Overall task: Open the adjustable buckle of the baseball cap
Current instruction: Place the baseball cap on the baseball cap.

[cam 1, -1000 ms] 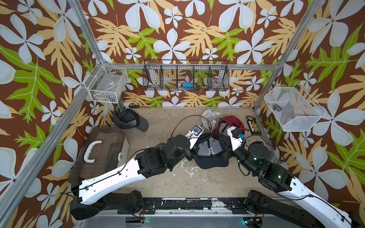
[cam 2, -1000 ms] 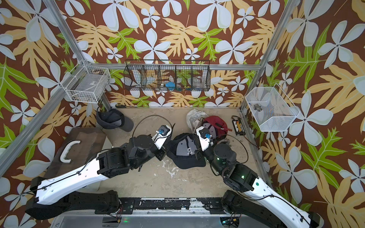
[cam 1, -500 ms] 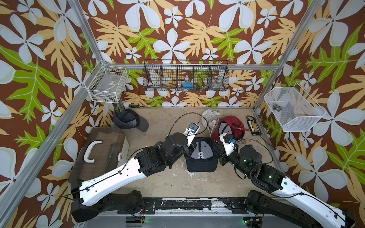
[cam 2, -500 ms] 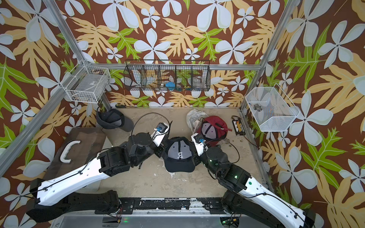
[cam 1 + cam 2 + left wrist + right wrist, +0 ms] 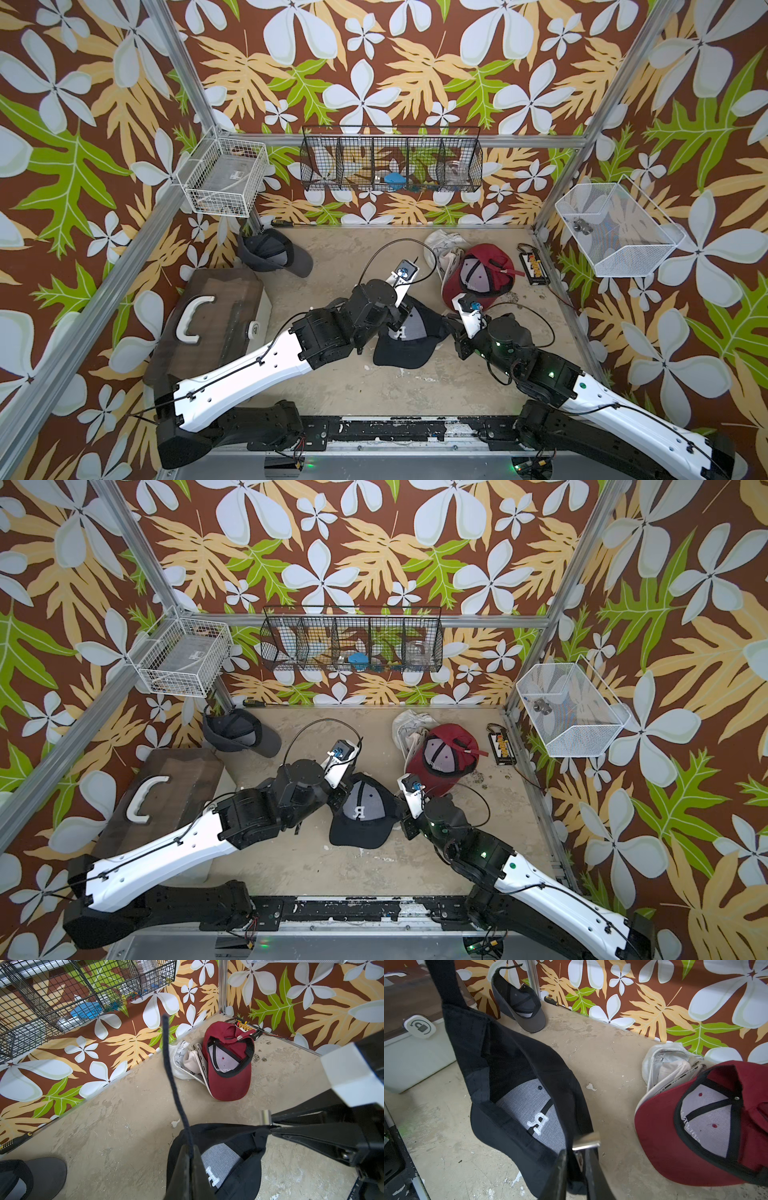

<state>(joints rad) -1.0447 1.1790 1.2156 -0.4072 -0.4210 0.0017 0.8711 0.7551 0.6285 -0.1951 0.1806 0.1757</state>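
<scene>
A black baseball cap (image 5: 409, 336) (image 5: 361, 812) hangs upside down between my two grippers, its grey lining with a white letter facing up and its brim low near the floor. My left gripper (image 5: 190, 1153) (image 5: 401, 309) is shut on the cap's black strap (image 5: 172, 1076), whose free end runs up past the fingers. The silver metal buckle (image 5: 586, 1141) (image 5: 266, 1116) sits at the tips of my right gripper (image 5: 576, 1153) (image 5: 452, 327). Those jaws stand a little apart, with the buckle's end and dark strap cloth between them.
A red cap (image 5: 478, 278) and a white cap (image 5: 446, 249) lie close behind the right gripper. A grey cap (image 5: 272, 253) and a screwdriver (image 5: 282, 223) lie at the back left. A handled box (image 5: 208, 320) stands at the left, and wire baskets (image 5: 390, 164) hang on the walls.
The right arm has lowered its side of the black cap, while the left arm has barely moved. The right gripper's jaws have parted slightly. The left gripper stays shut.
</scene>
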